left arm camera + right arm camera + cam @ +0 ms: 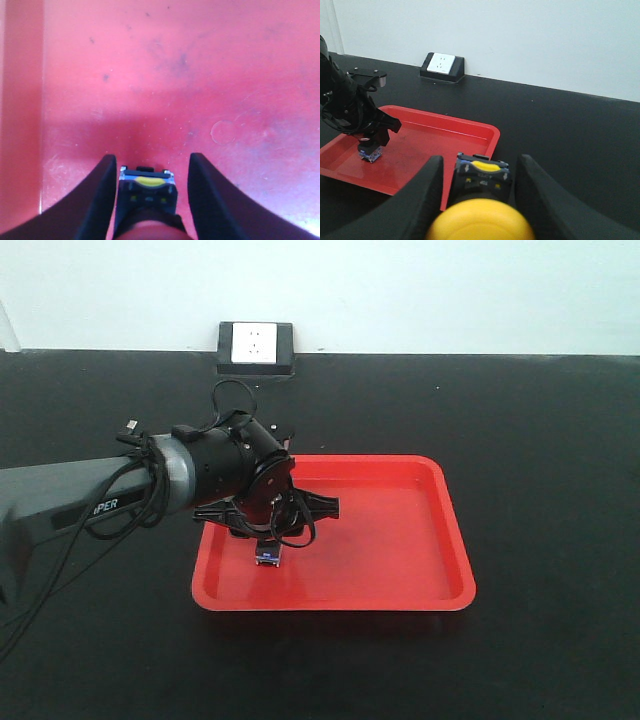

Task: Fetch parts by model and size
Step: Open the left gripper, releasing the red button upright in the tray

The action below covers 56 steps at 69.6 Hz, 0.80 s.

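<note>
My left gripper (268, 540) points down into the red tray (445, 540), near its left side. It is shut on the red-capped switch, whose blue-and-grey base (268, 557) is at or just above the tray floor. In the left wrist view the fingers (100, 200) flank that base (148, 187), with the red cap blurred at the bottom edge. My right gripper (479, 161) is shut on the yellow-capped switch (481, 175) and holds it above the black table, right of the tray's corner (492, 135). The right wrist view also shows the left gripper and its switch (370, 154).
A black box with a white wall socket (256, 347) sits at the back edge of the black table, by the white wall; it also shows in the right wrist view (442, 65). Cables hang along the left arm (90, 500). Most of the tray floor (175, 75) is bare.
</note>
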Available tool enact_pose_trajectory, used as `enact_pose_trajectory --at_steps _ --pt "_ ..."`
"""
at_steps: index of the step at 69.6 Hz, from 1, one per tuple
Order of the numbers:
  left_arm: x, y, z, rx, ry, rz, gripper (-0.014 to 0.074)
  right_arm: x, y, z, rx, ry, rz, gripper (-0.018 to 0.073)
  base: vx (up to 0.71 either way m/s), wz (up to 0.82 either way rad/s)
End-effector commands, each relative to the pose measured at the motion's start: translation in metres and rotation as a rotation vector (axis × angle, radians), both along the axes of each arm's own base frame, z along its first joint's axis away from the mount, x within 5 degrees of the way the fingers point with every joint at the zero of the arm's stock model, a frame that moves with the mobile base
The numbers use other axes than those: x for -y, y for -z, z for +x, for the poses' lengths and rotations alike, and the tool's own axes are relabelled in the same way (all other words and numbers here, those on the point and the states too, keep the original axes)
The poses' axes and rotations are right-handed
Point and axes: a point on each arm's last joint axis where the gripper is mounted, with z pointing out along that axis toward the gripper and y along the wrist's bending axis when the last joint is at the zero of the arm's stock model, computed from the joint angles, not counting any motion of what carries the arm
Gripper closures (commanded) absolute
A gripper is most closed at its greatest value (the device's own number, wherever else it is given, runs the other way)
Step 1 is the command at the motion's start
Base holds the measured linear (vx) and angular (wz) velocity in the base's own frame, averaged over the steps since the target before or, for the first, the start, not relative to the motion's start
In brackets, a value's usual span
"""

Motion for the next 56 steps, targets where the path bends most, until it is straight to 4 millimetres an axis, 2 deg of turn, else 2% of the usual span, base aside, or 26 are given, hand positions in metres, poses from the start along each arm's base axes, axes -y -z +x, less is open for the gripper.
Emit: enact_pose_trajectory --at_steps 1,21,29,40,56 --pt "0.003 -0.031 0.000 0.075 0.000 -0.065 0.0352 0.000 -0.015 0.000 0.099 -0.003 0.009 0.0561 0.00 0.00" --pt "0.001 -0.033 -0.001 0.068 0.007 -0.049 0.0025 0.000 -0.015 0.000 0.099 -0.003 0.010 0.0561 0.00 0.00" --pt "0.000 -0.037 -0.003 0.070 0.022 -0.040 -0.0057 0.000 -0.015 0.000 0.098 -0.003 0.009 0.0561 0.00 0.00" --pt "-0.005 -0.062 -0.006 0.138 0.037 -0.049 -0.0080 0.000 -0.015 0.000 0.101 -0.003 0.010 0.0561 0.00 0.00" --pt "-0.027 -0.124 -0.021 0.294 0.110 0.013 -0.0036 0.000 -0.016 0.000 0.110 -0.004 0.012 0.0561 0.00 0.00"
